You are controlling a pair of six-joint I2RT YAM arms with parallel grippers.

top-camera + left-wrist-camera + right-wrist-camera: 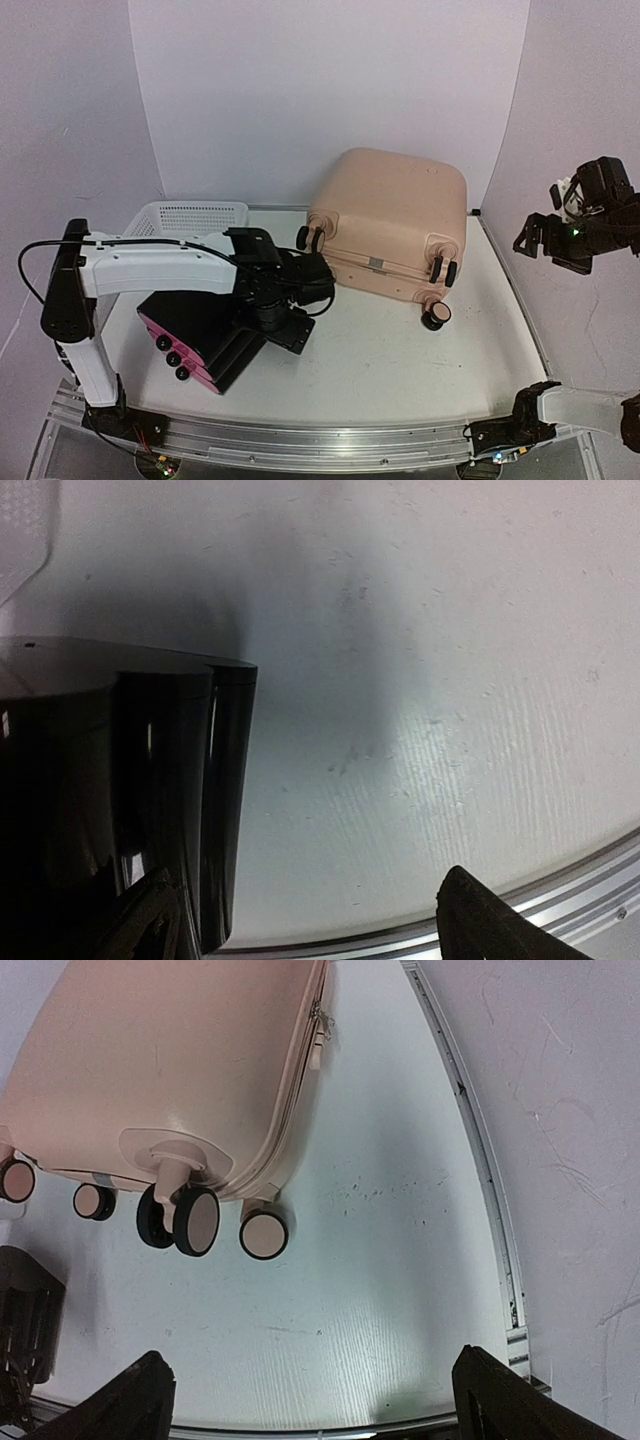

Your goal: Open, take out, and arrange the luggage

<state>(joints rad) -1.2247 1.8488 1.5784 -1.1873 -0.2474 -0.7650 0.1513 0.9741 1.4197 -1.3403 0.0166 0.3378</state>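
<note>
The left gripper [315, 925] hangs low over the near-left part of the table [380, 370], its fingers spread wide with nothing between them but bare tabletop and the edge of a black box. Just beside one finger stands the glossy side of the black drawer box [100, 780], the one with three pink fronts; from above, the arm reaches across it, and I can't tell whether anything is touching it. Behind the box, at the far left, sits a white mesh basket [190, 215].

The right gripper [320, 1400] is held high off to the right, well apart from everything. Its fingers are spread as far as they go and it holds nothing. It looks down on the wheel end of the luggage [160, 1060].

The luggage lies flat on its broad side at the far middle of the table, wheels turned toward the arms. Its two shell halves sit together, the seam running shut along the edge, with a zipper pull [318, 1022] hanging by the far-right corner. None of the lining shows.

As I read it, the job has hardly begun. The case isn't open yet and neither gripper is on it. Working the zip round, lifting the lid, taking out whatever is inside and arranging it all remain. The right arm looks better placed to start on the zip.
</note>
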